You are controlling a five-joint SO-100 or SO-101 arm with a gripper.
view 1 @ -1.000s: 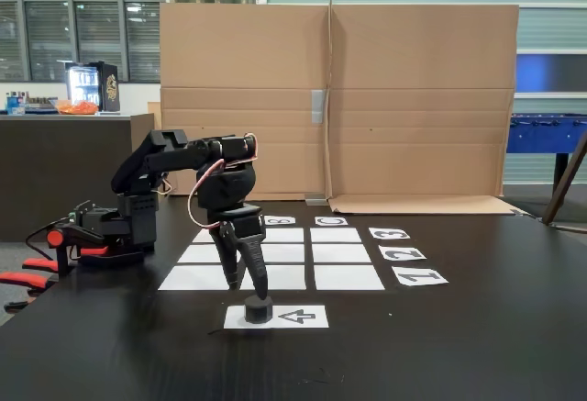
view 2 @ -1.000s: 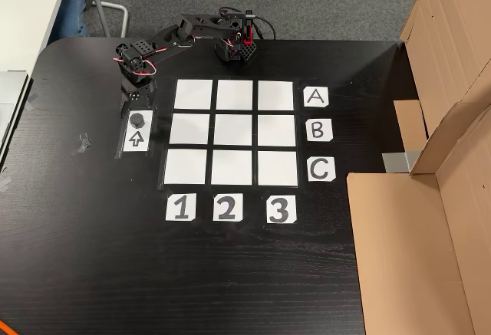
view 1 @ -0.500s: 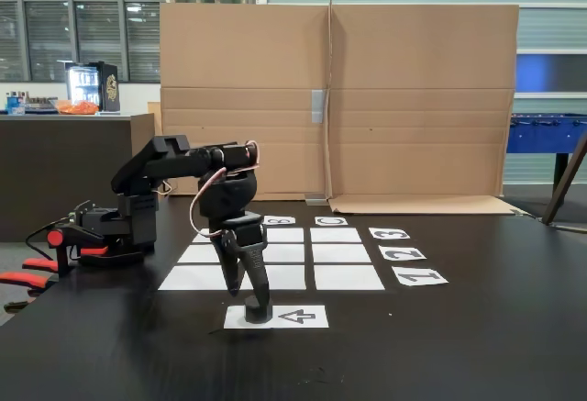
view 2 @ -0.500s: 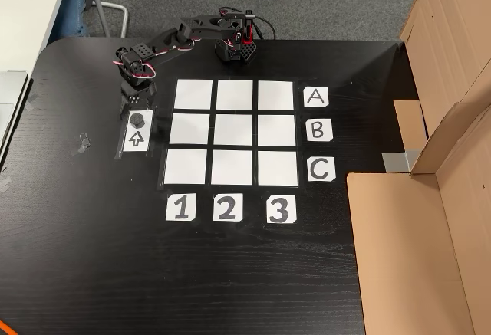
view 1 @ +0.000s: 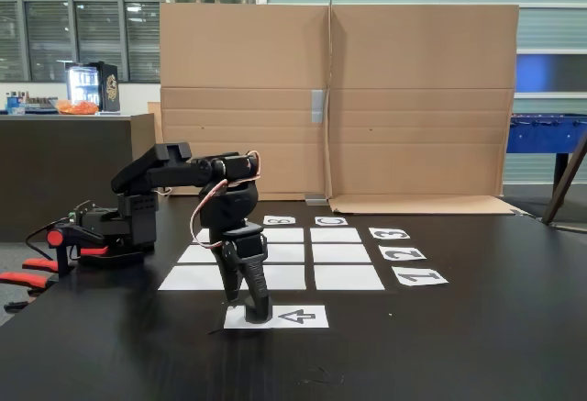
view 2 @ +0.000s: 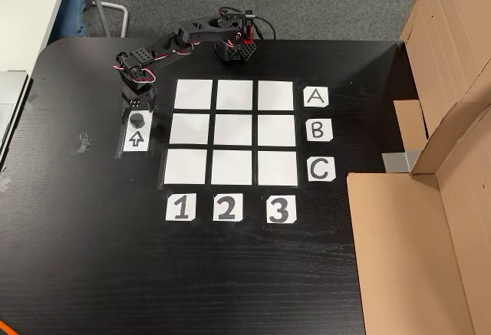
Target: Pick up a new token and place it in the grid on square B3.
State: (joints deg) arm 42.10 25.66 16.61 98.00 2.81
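Observation:
The dark token (view 2: 138,119) sits on the top end of the white arrow sheet (view 2: 136,139), left of the grid (view 2: 234,165). My black gripper (view 2: 136,112) points down over it. In the side fixed view the gripper (view 1: 251,307) has come down to the arrow sheet (view 1: 303,317). Its fingers (view 1: 259,287) stand slightly apart and straddle the token, which they largely hide there. The gripper looks open. Square B3 (view 2: 276,129) is blank, as is every other grid square; from the side, square B3 (view 1: 286,234) lies in the far row.
The arm's base (view 2: 234,44) stands at the table's far edge. Label cards 1 2 3 (view 2: 225,208) and A B C (view 2: 317,129) border the grid. Folded cardboard (view 2: 430,212) fills the right side, and a cardboard wall (view 1: 413,98) rises behind the table. A small dark bit (view 2: 83,142) lies left of the arrow sheet.
The gripper has dropped from just above the token down to the arrow sheet, so its fingers now stand around the token. The token has not moved.

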